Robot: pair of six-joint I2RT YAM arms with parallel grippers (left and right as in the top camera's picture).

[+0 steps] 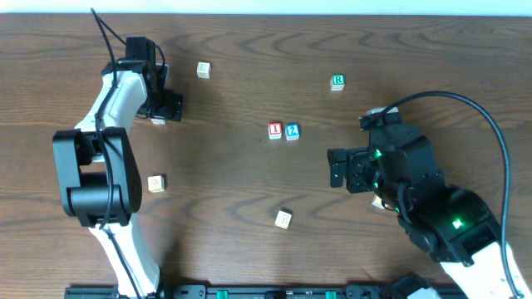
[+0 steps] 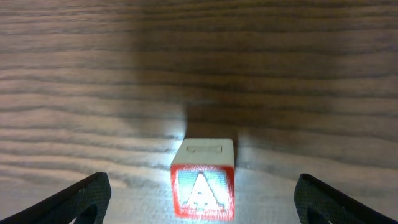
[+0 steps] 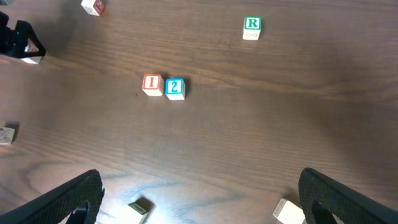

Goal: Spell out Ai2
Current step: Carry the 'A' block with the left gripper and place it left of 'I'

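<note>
From above, the left gripper (image 1: 164, 112) is at the far left of the bench (image 1: 249, 191). It is right over the A block (image 1: 158, 121), and only a small white bit of that block shows. The I block (image 1: 275, 129) and the 2 block (image 1: 292, 131) sit just beside each other in the middle, with the I on the left. A green R block (image 1: 337, 81) is farther back on the right. The right gripper (image 1: 334, 169) is on the right side, near the 2 block but apart from it.

In the left wrist view, the A block stands on the bench between the two black fingers (image 2: 87, 196). The fingers are spread wide and do not touch it. The red A faces the camera.

In the right wrist view, the right gripper's fingers (image 3: 68, 199) are spread wide too, and they grip nothing. The I block and the 2 block lie ahead, close together. The R block is farther off to the right.
</note>
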